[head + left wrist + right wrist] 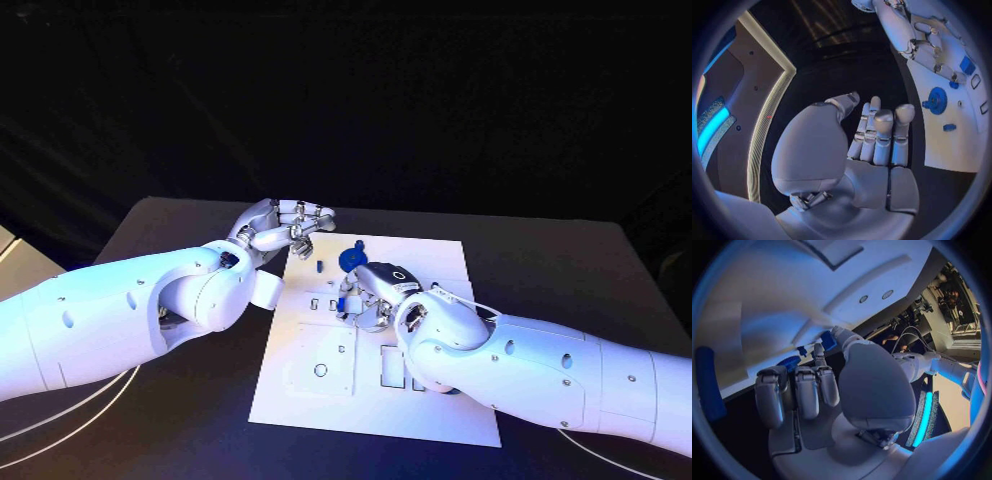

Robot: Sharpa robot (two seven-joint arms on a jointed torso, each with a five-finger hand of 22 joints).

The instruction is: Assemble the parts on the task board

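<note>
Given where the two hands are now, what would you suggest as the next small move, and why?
Probably lower the right hand onto the small blue parts beside it on the task board. It hovers there holding nothing, while the left hand sits open at the board's far corner.

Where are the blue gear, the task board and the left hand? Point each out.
blue gear (938,99): left wrist view, on the gear's toothed face.
task board (310,400): head view, on a bare white patch near the board's near left corner.
left hand (879,135): left wrist view, on the straight fingers, holding nothing.
</note>
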